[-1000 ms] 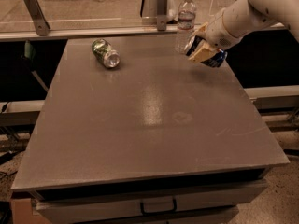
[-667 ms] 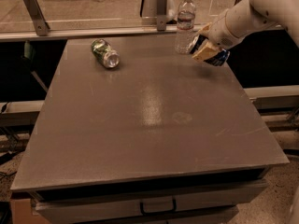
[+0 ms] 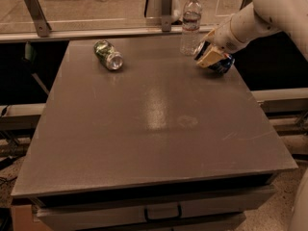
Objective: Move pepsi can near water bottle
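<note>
The pepsi can [image 3: 222, 64], dark blue with a silver end, lies tilted on its side in my gripper [image 3: 210, 57] at the far right of the grey table [image 3: 159, 124]. The gripper is opening around the can, which is at or just above the tabletop; I cannot tell if it touches. The water bottle [image 3: 190, 24], clear with a white cap, stands upright just to the left of the can and a little behind it, near the table's back edge. A small gap separates the can from the bottle.
A green-and-silver can [image 3: 109, 55] lies on its side at the back left of the table. A metal rail [image 3: 96, 32] with upright brackets runs behind the table. A drawer front [image 3: 159, 211] sits below the front edge.
My gripper has shifted slightly with the pepsi can, staying right beside the water bottle. The bottle and the green can have not moved.
</note>
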Controlling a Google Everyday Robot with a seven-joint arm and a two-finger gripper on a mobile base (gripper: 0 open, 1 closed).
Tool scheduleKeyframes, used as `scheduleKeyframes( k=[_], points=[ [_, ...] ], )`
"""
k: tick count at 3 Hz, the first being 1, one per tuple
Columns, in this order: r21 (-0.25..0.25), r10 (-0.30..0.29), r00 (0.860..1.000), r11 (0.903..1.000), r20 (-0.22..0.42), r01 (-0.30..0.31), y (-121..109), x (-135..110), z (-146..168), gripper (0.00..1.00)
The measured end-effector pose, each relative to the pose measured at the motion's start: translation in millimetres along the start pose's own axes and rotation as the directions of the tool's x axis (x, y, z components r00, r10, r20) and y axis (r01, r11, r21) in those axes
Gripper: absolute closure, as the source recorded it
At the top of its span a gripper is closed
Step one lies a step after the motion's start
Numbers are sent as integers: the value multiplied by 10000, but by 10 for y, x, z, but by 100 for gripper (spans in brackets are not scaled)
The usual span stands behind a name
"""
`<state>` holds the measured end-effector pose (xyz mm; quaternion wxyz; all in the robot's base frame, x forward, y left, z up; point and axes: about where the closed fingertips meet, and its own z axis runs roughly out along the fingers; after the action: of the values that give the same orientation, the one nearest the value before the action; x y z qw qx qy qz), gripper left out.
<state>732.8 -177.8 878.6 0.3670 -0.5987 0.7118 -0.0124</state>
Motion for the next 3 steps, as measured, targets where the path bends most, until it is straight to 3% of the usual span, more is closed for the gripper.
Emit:
scheduleKeyframes(
  k=[1,2,3],
  points=[
    [-102,78,9999,9999,66,-77,30,-35,96,13],
    [-62,59,9999,10000,160,-58,30,-100,120,0],
    [417,-88,9994,9991,343,74,-21,-184,-156,0]
  ],
)
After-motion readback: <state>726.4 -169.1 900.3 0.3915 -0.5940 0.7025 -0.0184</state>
